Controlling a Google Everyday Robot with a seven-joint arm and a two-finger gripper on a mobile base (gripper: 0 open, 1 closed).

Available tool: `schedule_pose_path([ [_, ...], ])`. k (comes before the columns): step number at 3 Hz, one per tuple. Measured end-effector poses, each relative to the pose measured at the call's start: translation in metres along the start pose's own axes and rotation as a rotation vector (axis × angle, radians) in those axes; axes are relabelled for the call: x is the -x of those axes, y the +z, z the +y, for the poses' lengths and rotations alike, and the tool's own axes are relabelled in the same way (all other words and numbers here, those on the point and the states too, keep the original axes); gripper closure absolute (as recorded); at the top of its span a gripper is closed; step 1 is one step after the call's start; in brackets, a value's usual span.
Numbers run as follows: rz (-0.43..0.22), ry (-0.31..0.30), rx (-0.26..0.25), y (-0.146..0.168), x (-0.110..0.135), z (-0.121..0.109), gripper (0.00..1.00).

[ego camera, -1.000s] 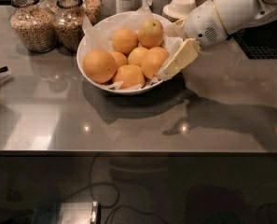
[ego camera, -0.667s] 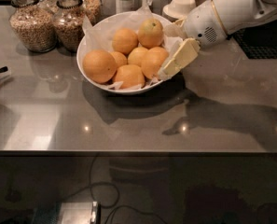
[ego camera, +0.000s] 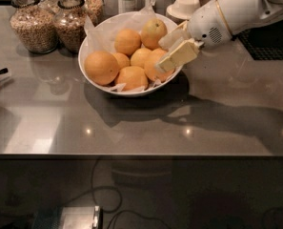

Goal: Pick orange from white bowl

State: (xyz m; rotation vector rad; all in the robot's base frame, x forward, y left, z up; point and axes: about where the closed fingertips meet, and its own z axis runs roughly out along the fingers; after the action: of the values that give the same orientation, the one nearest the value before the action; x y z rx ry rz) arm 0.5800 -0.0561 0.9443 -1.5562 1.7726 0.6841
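Oranges fill the white bowl (ego camera: 131,93); your orange (ego camera: 152,67) sits against its right rim, just left of and below the gripper (ego camera: 172,49). The fingers stand apart, gripping nothing. The lower one crosses the fruit's right side and hides it, so you can't tell whether it touches the peel.
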Motion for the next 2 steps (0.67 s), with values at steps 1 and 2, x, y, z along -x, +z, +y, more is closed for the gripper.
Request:
schedule_pose_path([
  [1,0.003,-0.002,0.001,0.0029,0.0006,-0.0004,0.46],
  [2,0.012,0.000,-0.007,0.0051,0.0029,-0.0024,0.27],
])
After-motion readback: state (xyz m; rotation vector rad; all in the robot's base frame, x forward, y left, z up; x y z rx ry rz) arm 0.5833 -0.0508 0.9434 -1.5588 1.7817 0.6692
